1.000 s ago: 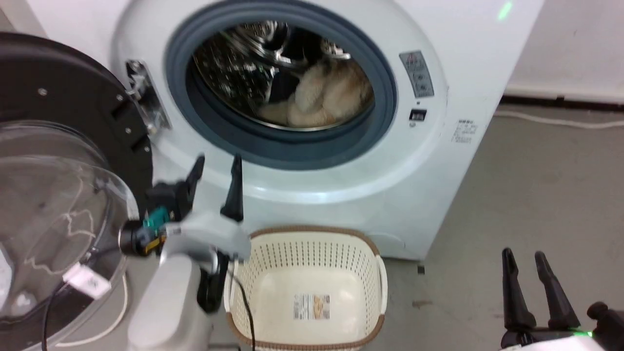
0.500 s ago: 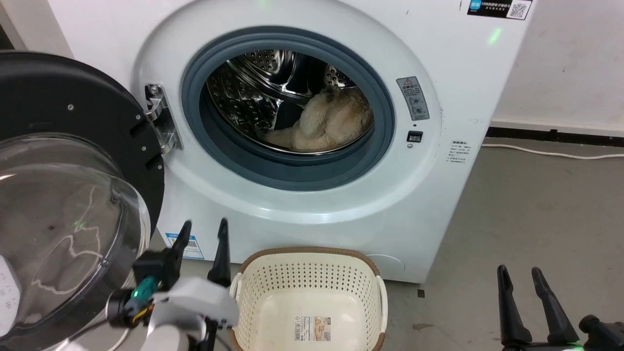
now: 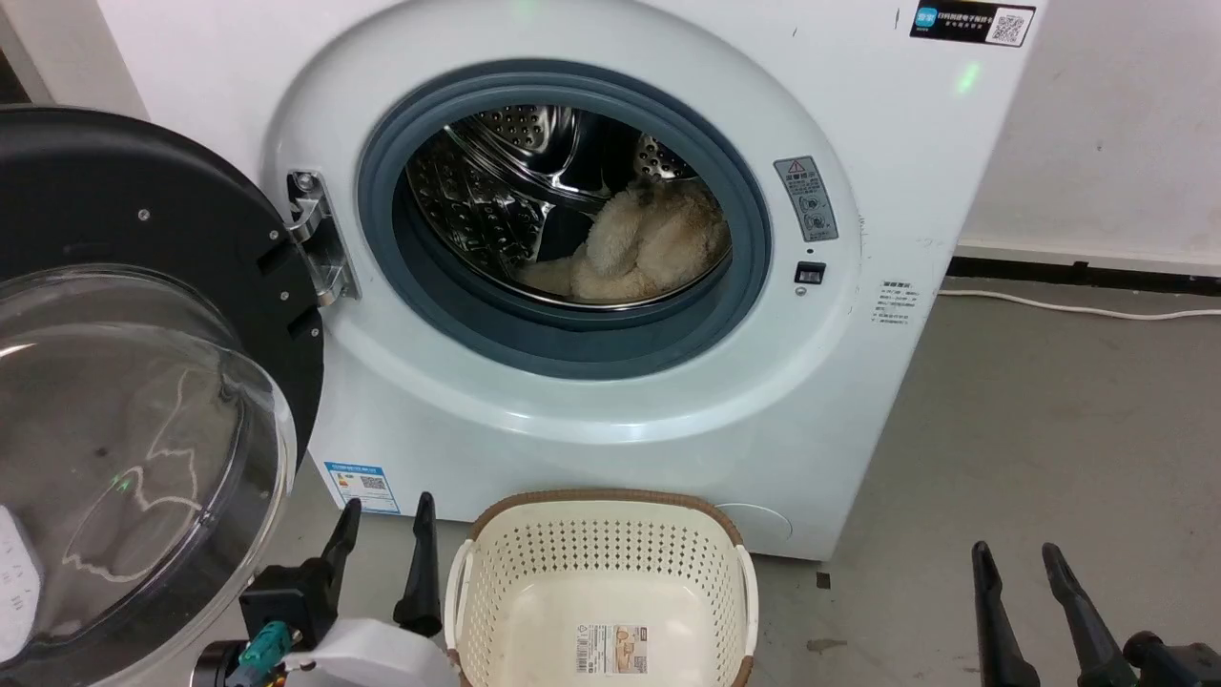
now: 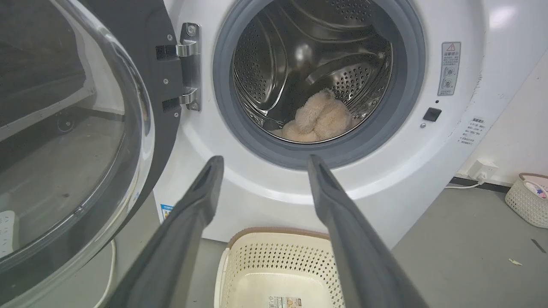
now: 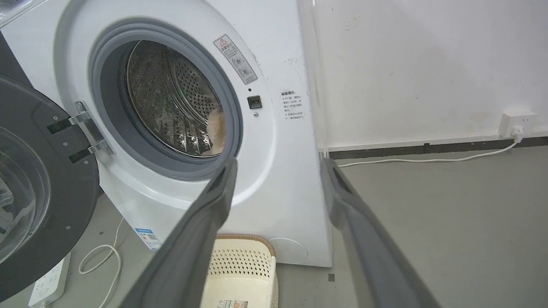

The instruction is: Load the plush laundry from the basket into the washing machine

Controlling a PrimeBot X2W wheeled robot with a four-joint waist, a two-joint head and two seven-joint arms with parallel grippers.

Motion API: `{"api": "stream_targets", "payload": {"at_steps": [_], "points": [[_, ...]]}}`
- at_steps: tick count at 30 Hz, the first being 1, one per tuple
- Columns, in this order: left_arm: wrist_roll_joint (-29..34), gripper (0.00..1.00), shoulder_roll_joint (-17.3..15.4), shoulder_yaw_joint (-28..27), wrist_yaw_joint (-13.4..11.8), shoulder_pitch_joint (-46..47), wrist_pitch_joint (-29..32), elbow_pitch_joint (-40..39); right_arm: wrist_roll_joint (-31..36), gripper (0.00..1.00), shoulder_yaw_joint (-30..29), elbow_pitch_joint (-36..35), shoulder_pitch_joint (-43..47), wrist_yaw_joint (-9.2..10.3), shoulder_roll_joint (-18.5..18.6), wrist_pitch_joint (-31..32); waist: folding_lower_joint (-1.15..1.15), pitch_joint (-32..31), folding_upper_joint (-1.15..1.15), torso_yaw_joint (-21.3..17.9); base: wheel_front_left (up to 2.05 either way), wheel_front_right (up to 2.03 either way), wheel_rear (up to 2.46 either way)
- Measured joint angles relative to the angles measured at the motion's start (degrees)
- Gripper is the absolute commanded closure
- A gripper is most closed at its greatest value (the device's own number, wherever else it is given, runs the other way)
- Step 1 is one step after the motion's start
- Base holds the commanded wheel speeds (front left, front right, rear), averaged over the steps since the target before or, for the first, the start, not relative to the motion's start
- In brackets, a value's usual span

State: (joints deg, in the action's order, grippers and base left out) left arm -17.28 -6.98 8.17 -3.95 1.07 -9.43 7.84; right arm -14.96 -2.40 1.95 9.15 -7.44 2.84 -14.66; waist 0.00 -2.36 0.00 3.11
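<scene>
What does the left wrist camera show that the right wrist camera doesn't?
Left wrist, not right wrist: the open left gripper, most of the plush laundry lying in the drum, and a small pale woven basket on the floor at the right edge. Right wrist, not left wrist: the open right gripper and the machine's white side panel; of the plush it catches just a sliver. Both: the washing machine, its open door and the basket in front.
</scene>
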Motion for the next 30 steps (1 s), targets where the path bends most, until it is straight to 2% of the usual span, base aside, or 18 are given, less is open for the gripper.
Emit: {"api": "stream_targets", "payload": {"at_steps": [12, 23, 30], "points": [[0.5, 0.00, -0.9, 0.7, -1.0, -3.4, 1.3, -3.3, 4.1, 0.00, -1.5, 0.8, 0.1, 0.00, 0.0, 3.0, 0.00, -0.6, 0.00, -0.2, 0.00, 0.00, 0.00], [2.0, 0.00, -2.7, 2.4, -1.2, -3.8, 2.2, -4.0, 4.4, 0.00, -1.3, 1.3, 0.1, 0.00, 0.0, 4.6, 0.00, -0.8, 0.00, -0.2, 0.00, 0.00, 0.00], [1.5, 0.00, -2.6, 2.3, -1.5, -3.8, 2.3, -4.3, 4.3, 0.00, -1.1, 1.4, 0.1, 0.00, 0.0, 5.0, 0.00, -0.5, 0.00, -0.3, 0.00, 0.00, 0.00]]}}
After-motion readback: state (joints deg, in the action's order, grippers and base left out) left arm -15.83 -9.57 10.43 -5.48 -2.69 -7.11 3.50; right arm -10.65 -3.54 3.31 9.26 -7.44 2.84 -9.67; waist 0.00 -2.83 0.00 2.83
